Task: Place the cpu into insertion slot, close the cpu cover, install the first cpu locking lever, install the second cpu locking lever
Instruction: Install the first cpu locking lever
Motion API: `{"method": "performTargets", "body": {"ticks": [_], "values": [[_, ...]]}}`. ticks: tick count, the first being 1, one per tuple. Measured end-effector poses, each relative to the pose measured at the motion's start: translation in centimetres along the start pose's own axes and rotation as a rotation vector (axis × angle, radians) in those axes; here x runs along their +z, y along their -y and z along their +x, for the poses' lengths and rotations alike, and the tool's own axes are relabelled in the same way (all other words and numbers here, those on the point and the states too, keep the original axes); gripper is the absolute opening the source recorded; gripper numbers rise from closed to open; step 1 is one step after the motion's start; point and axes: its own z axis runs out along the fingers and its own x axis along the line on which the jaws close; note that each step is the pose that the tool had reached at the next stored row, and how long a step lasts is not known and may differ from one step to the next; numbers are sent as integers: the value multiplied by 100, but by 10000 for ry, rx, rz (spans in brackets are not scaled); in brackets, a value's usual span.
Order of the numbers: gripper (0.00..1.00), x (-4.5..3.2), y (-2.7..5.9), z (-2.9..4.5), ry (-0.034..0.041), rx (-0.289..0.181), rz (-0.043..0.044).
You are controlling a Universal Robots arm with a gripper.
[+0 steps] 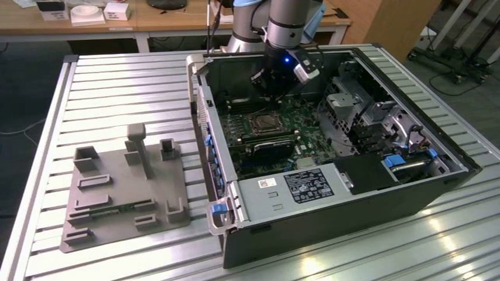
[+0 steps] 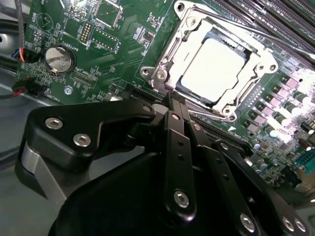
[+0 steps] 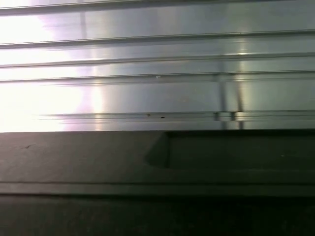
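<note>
Surface: ribbed aluminium table (image 1: pixel 125 82), with a wooden desk (image 1: pixel 156 17) behind it in the exterior view.
Computer case (image 1: pixel 390 187): lies open on the table, toward the exterior view's right, with its green motherboard (image 2: pixel 113 44) facing up.
Grey fixture (image 1: pixel 117 205): a moulded tray with upright posts at the exterior view's left, well apart from the case.
Arm (image 1: pixel 285 23): reaches down into the case from its far side.
Gripper (image 2: pixel 173 101): black fingers pressed together with nothing between them. The tips sit just beside the socket's far edge; whether they touch it cannot be told.
Cpu (image 2: pixel 211 69): seated flat in the socket, its silvery top bright under the light.
Insertion slot (image 1: pixel 263 123): on the motherboard, directly below the gripper in the exterior view.
Cpu cover (image 2: pixel 167 59): lies down over the socket — the chip shows through its square cut-out.
Coin battery (image 2: pixel 59 58): on the board, well apart from the socket.
First wrist view: table ribs above a dark panel (image 3: pixel 157 167).
</note>
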Motion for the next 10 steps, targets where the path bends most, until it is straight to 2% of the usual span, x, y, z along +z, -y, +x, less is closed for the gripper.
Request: {"method": "performTargets", "body": {"ticks": [7,10], "values": [[10,-104,4,1,-2,0,-110],[10,-115,5,18,-2,-1,-148]]}}
